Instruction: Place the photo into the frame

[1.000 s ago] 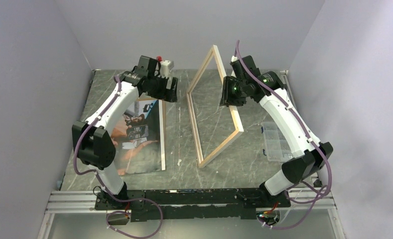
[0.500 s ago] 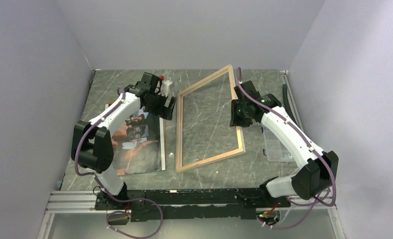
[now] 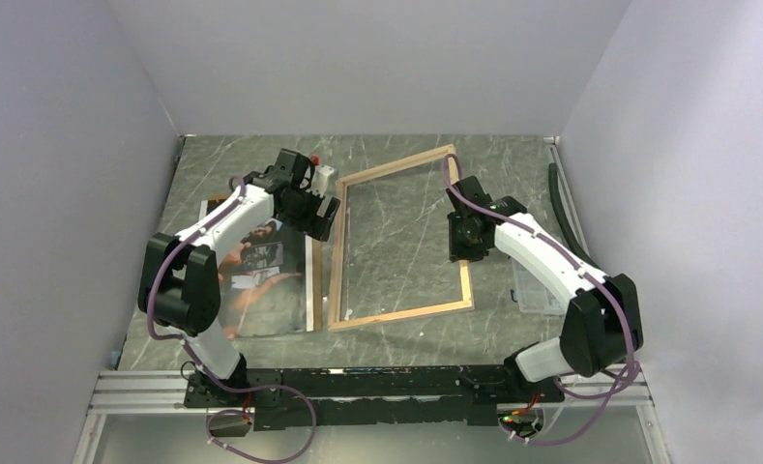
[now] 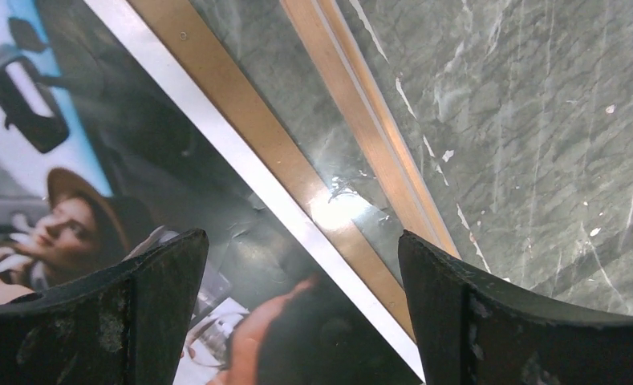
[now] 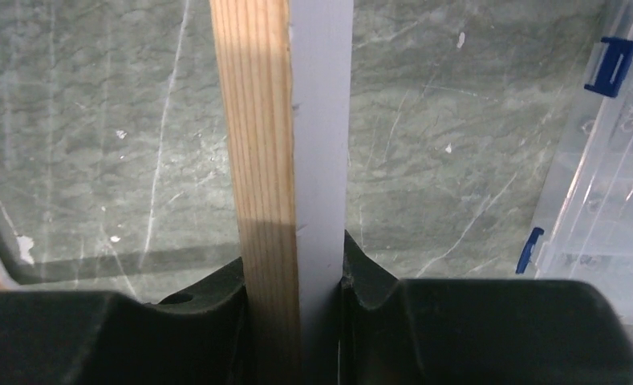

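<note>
Right hand (image 5: pixel 297 277) clamps the seemingly light, rigid frame (image 5: pixel 257 120) at its 3 o'clock rail; left hand (image 4: pixel 297 269), open, hovers over the glossy, probably slippery photo (image 3: pixel 261 261).

The thin rectangular wooden frame (image 3: pixel 401 315) shows pale honey grain with a white edge. At its nine o'clock, the glossy rectangular photo (image 3: pixel 261 266) carries blue-black, orange-brown and white tones. The marbled table (image 3: pixel 513 164) is grey-green, veined white.
</note>
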Action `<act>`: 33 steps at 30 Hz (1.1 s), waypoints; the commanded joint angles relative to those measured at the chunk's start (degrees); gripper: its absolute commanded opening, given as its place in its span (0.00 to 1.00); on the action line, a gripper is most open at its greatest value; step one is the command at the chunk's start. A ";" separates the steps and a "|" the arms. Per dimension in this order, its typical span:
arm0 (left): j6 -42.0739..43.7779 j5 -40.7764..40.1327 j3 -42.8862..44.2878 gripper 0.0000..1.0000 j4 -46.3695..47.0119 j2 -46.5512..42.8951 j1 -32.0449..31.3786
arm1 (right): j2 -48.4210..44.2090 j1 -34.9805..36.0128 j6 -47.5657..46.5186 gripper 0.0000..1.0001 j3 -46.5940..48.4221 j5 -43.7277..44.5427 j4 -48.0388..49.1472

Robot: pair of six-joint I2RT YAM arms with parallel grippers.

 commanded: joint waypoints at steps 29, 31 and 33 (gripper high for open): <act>5.74 -8.90 -5.08 0.88 12.89 9.48 -7.18 | 15.54 -3.63 -2.82 0.41 -0.14 14.69 2.55; 5.82 -8.70 -5.43 0.88 13.05 9.25 -7.40 | 15.59 -3.66 -2.30 0.45 -0.20 14.72 2.65; 5.82 -8.27 -5.83 0.87 13.25 8.99 -7.49 | 15.09 -3.63 -1.57 0.50 -0.01 14.98 2.59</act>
